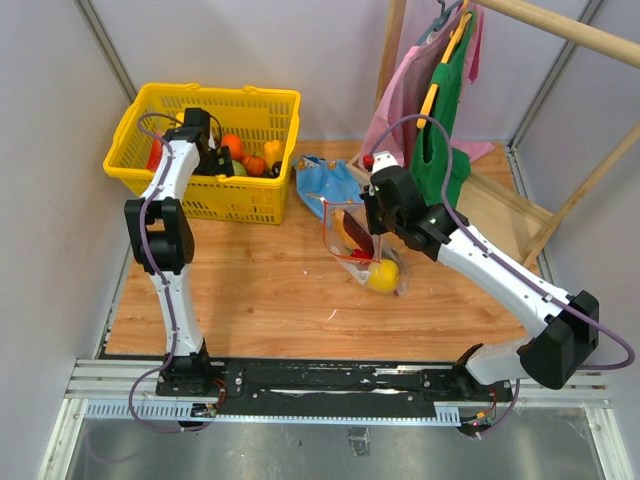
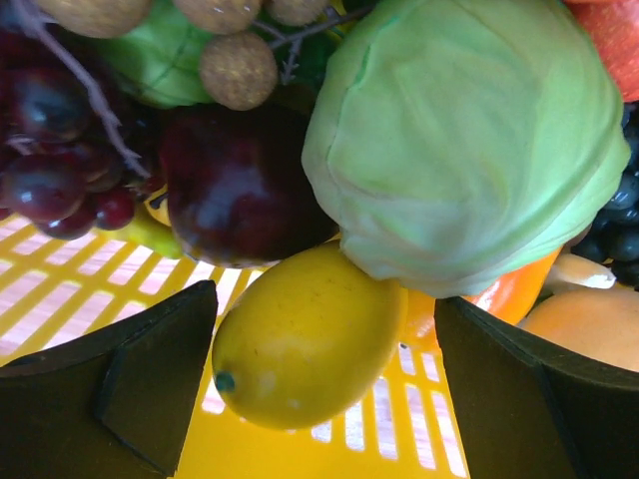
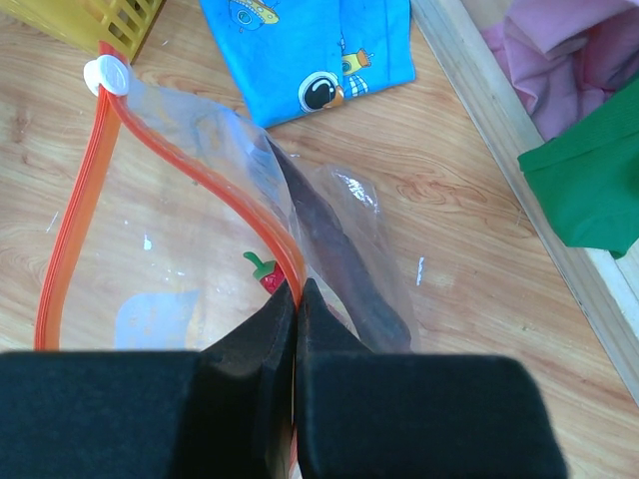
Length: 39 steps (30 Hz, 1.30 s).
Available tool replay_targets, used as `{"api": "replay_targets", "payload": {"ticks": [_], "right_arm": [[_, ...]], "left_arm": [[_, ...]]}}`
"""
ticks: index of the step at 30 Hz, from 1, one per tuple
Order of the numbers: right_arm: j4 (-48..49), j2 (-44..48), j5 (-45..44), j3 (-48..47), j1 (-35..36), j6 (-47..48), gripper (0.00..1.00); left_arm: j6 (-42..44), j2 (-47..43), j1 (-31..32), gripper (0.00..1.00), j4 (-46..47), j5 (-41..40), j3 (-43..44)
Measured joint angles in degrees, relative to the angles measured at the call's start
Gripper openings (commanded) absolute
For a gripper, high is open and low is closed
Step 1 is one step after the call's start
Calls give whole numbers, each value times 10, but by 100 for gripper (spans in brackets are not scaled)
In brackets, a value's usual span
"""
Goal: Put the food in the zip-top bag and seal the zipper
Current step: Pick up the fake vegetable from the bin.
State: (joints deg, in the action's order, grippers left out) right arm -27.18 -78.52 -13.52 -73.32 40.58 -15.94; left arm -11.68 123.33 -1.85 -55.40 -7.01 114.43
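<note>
Our right gripper (image 3: 298,299) clamps the zipper (image 3: 76,210) so the bag (image 3: 344,195) gapes; our left gripper (image 2: 321,344) straddles a lemon (image 2: 300,349), jaws wide, ready to grab.

left pincer (image 2: 324,344) wide, right pincer (image 3: 298,299) clamped

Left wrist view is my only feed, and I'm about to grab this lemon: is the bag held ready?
Observer: Yes, the right gripper is shut on the zipper, holding the zip-top bag up by its mouth edge.
Operator: Anything inside already?
Observer: A yellow fruit and the dark red slice.
Operator: Is the mouth open?
Observer: Yes, the zipper's two strips stand apart, the white slider at their far end.
</note>
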Motion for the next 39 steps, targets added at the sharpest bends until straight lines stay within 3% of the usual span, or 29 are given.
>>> {"api": "replay_targets", "payload": {"ticks": [8,15,19,31,39], "right_arm": [[1,-1,0,0,0,0,1],[2,-1,0,0,0,0,1],[2,-1,0,0,0,0,1],[2,-1,0,0,0,0,1],[3,-1,0,0,0,0,1]], "left_arm": [[9,20,0,74,0,32,-9],[3,20,0,48,-2,44,-9],[-1,15,0,38,-2,45,-9],[-12,-57,0,28,-3,55,-3],[-17,-108,0,27,12,51,-1]]}}
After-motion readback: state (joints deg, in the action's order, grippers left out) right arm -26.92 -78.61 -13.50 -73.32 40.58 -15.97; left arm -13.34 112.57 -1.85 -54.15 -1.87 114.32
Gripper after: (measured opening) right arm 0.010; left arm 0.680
